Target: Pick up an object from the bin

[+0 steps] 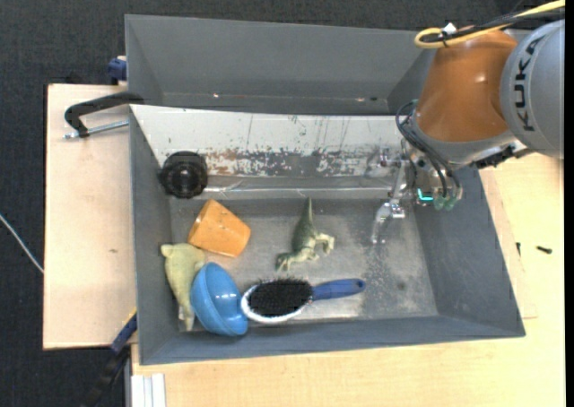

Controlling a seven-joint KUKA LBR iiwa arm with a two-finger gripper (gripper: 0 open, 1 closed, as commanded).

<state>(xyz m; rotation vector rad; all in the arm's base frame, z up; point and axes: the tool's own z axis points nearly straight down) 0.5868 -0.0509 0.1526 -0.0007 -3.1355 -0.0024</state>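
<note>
My gripper [384, 217] hangs low in the right part of the bin, over bare floor near the back wall. I see nothing held in it. The nearest thing is a green toy dinosaur [305, 245], which lies a short way to its left in the middle of the bin. In front of the dinosaur lies a hairbrush [289, 298] with black bristles, a white rim and a blue handle that points right, toward the floor below the gripper.
At the left lie an orange wedge-shaped block [220, 229], a blue cup [215, 299] on its side and a pale yellow-green soft toy [182, 275]. A black round thing [184, 175] rests in the back left corner. The arm's orange cover stands over the bin's right back corner.
</note>
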